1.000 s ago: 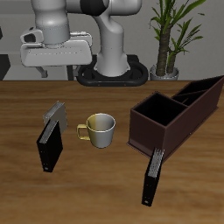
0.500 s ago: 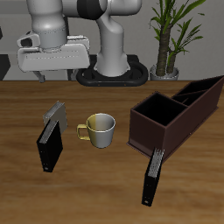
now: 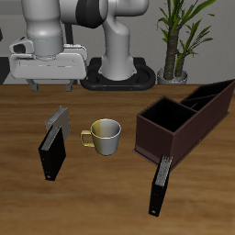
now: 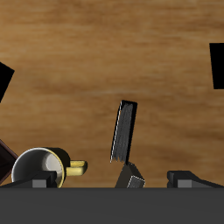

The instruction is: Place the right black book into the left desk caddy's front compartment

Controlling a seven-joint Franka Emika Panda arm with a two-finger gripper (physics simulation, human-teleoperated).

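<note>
Probably the right black book [image 3: 52,151] is stiff, light and smooth; the fingers [image 4: 194,178], spread wide and empty, should pinch its thin upper edge across both covers.

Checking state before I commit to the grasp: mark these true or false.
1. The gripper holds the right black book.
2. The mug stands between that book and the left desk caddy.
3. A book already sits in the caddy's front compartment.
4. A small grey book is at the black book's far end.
1. False. The gripper is open and holds nothing. It hangs above the table, farther back than the right black book.
2. True. The mug stands between the book and the left desk caddy.
3. False. The front compartment looks empty.
4. True. The small grey book stands close by the black book's far end.
</note>
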